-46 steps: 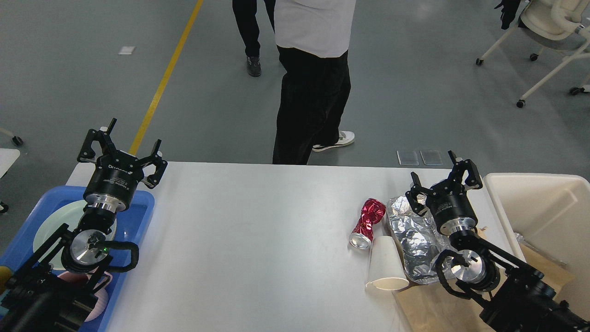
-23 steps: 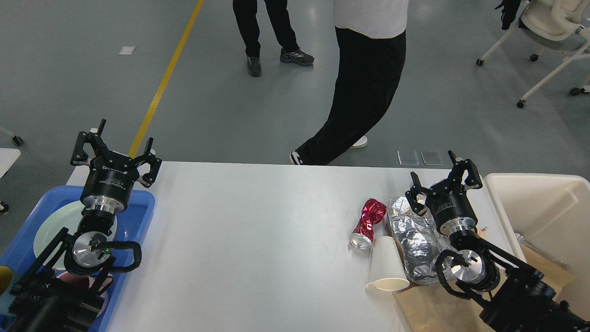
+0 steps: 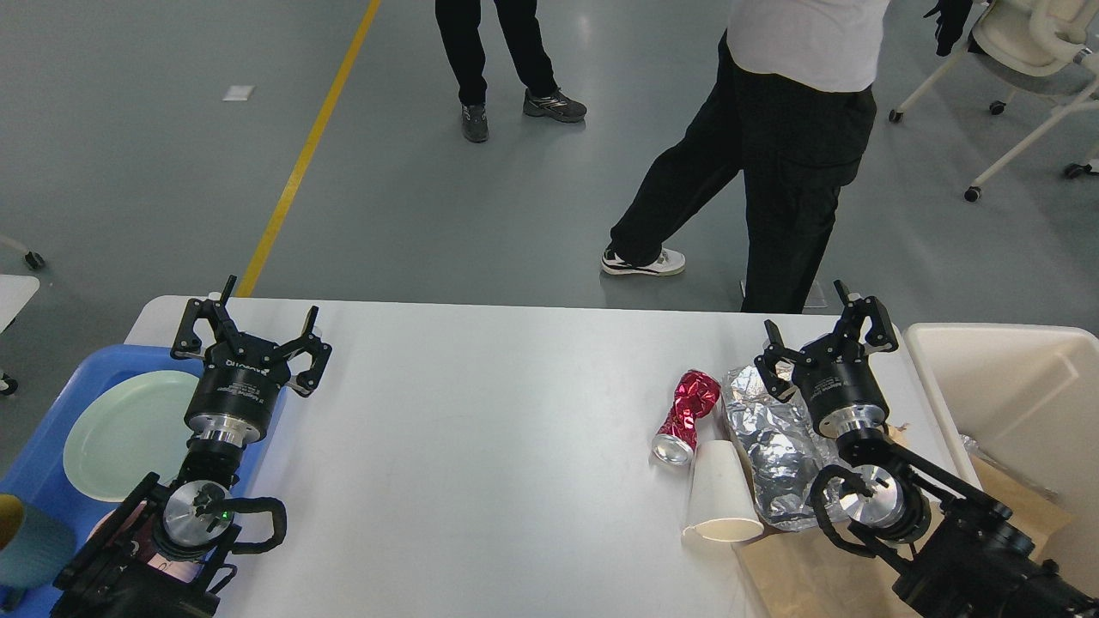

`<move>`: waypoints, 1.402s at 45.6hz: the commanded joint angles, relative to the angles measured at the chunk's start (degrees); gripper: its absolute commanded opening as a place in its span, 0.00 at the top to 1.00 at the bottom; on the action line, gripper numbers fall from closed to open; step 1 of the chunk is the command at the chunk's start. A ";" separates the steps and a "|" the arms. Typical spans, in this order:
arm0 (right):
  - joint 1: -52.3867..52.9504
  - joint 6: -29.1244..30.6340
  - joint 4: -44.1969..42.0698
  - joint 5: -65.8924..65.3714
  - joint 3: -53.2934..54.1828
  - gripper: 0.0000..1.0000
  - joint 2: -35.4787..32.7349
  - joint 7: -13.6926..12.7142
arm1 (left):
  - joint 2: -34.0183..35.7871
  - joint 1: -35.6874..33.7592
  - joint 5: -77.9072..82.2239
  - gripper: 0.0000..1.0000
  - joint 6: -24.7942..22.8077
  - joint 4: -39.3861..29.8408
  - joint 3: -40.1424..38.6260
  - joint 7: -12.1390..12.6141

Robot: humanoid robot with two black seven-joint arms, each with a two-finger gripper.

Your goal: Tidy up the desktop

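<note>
— Rubbish is what I see bunched at the right of the frame: a crushed red metal can [image 3: 684,415], a white paper cup [image 3: 719,496] lying on its side with its mouth toward the lower edge, and a crumpled sheet of silver foil [image 3: 773,442]. All three lie touching or just beside one another on the large white bench [image 3: 481,446], which fills the middle of the frame.

— Why there, do you think?

— My guess is that they sit close to the cream rectangular bin [image 3: 1013,386] at the right edge so that my right arm can drop them in. My right pincer [image 3: 824,330] hangs over the far end of the foil, fingers spread wide, holding nothing.

— And your left side?

— My left pincer [image 3: 251,330] is likewise spread open and empty, at the upper left of the bench, just beside the blue plastic tray [image 3: 51,403]. That tray holds a pale green round plate [image 3: 124,433], so I take it as the place for dishes, apart from the rubbish.

— What comes first?

— Probably the can or the foil, being nearest my right pincer. The foil may crumple further when gripped.
</note>
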 commanded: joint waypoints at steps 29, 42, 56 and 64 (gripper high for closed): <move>0.00 0.00 0.01 0.00 0.00 0.00 -0.09 0.00 | -1.17 -0.52 -0.88 0.04 -3.16 2.14 -0.16 -1.87; 0.00 0.00 0.00 0.00 0.00 0.00 -0.09 0.00 | -1.17 -0.52 -0.88 0.04 -3.16 2.14 -0.16 -1.87; 2.02 1.14 -0.87 0.53 4.29 0.00 -4.12 -0.44 | -1.17 -0.52 -0.88 0.04 -3.16 2.14 -0.16 -1.87; 2.20 1.67 -1.84 1.76 9.05 0.00 -9.50 -4.48 | -1.17 -0.52 -0.88 0.04 -3.16 2.14 -0.16 -1.87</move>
